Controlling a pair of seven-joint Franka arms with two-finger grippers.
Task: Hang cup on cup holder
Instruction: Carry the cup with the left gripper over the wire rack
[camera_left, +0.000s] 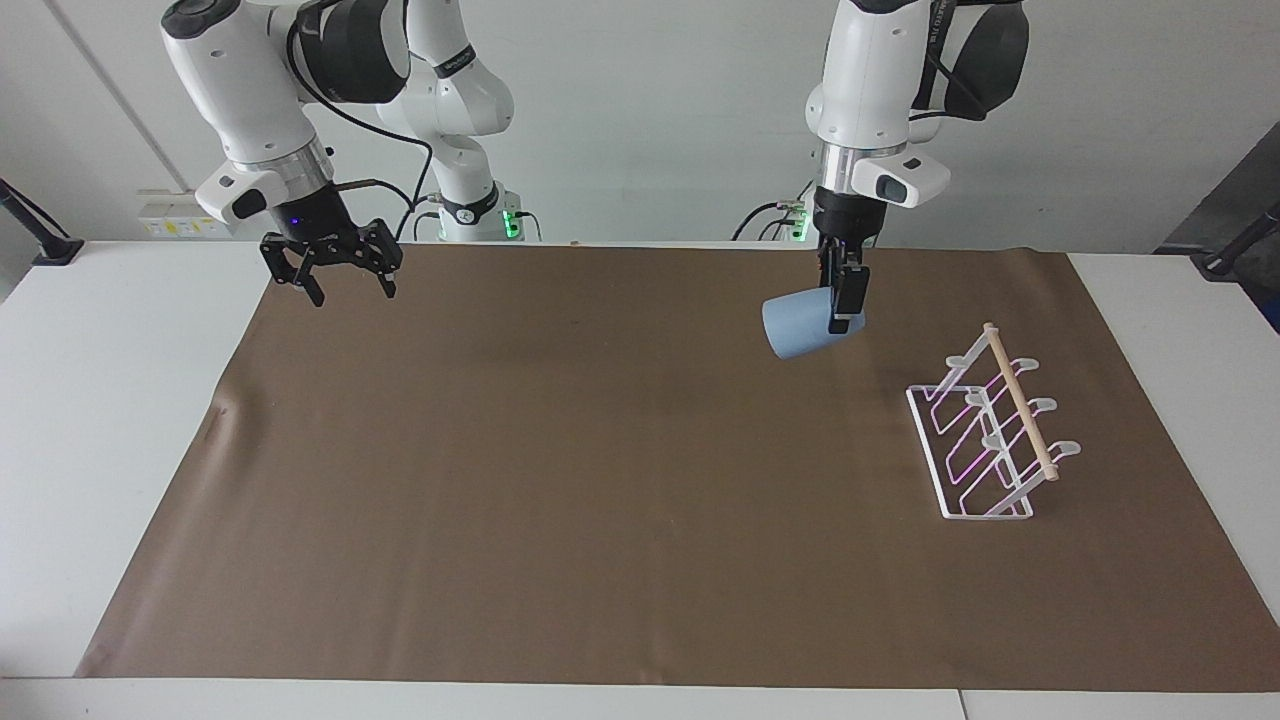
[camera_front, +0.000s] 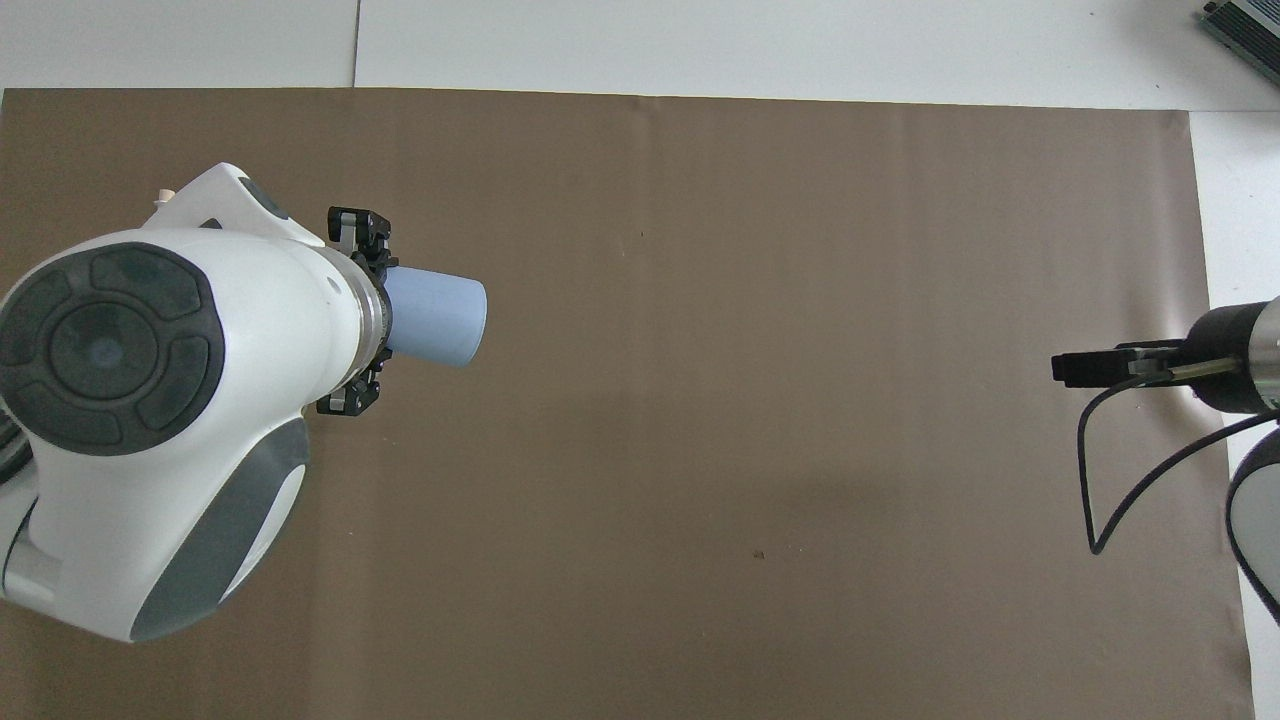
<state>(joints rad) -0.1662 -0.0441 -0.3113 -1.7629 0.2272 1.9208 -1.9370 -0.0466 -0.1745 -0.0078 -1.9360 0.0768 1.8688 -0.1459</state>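
1. A robotics lab bench is indicated: two white arms (camera_left: 260, 90) are mounted at a white table (camera_left: 120, 400).
2. A brown mat (camera_left: 600, 480) is laid over the work area.
3. Bare white wall (camera_left: 640, 120), wall sockets (camera_left: 185, 212) and loose cabling (camera_front: 1110, 480) are seen.

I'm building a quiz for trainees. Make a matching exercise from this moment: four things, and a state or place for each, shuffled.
1. cup
2. cup holder
3. left gripper
4. right gripper

A. open, holding nothing, over the mat's corner
B. standing on the mat at the left arm's end
C. held in the air, tilted
D. shut on the cup

Pairs: 1-C, 2-B, 3-D, 4-A
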